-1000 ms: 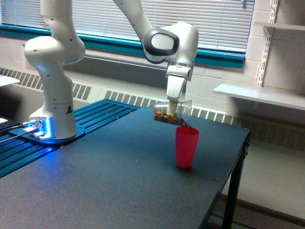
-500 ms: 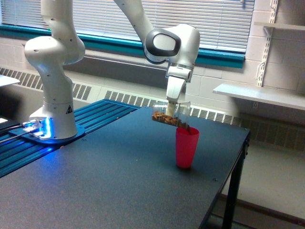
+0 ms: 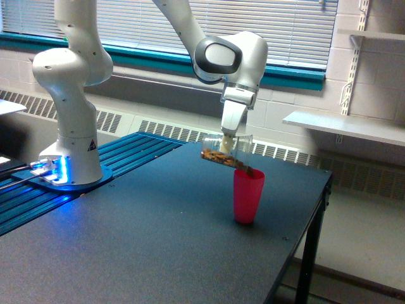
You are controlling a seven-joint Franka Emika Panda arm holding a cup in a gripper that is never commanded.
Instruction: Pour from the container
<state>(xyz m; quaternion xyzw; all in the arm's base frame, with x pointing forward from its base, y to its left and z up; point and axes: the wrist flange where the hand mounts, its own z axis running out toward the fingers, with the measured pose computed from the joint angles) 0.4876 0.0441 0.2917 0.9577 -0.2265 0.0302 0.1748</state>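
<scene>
**Clear cup tipped over the pink cup**

The white robot arm's gripper (image 3: 226, 140) had its fingers clamped on the small clear plastic cup (image 3: 225, 154). The clear cup lay tilted on its side in the air, its mouth lower and pointing at the tall pink-red plastic cup (image 3: 247, 196). Brown bits lay along its low side, reaching the pink cup's rim. The pink cup stood upright on the dark flat bench (image 3: 145, 247).

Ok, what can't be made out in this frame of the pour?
Exterior view only:
- Fill level inside the pink cup: hidden by its opaque wall.
- What the brown contents of the clear container are: too small.
- How the gripper grips it: fingers blend with the clear plastic.
- Table's near side: cut off by the bottom edge.
</scene>
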